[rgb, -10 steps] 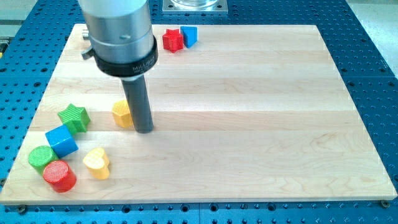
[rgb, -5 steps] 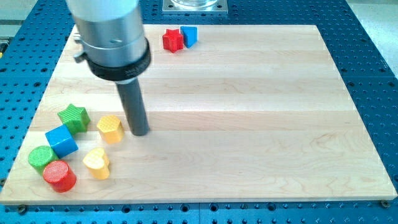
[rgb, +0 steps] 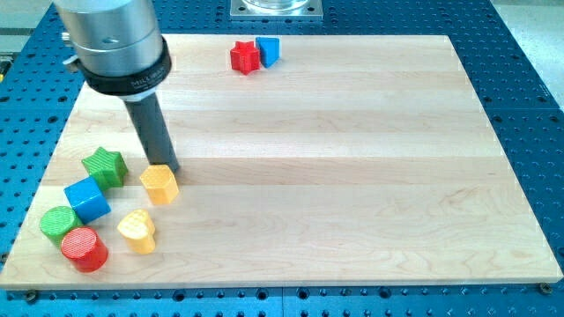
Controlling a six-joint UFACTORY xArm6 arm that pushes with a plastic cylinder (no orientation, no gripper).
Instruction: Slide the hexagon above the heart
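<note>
We are viewing through one camera, looking down obliquely from the near edge, framing the whole pale wooden board [rgb: 352, 132] at moderate range.

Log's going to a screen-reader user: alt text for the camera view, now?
My tip touches the top edge of the yellow hexagon, which sits above the yellow heart on the wooden board. Other blocks cluster left.
</note>
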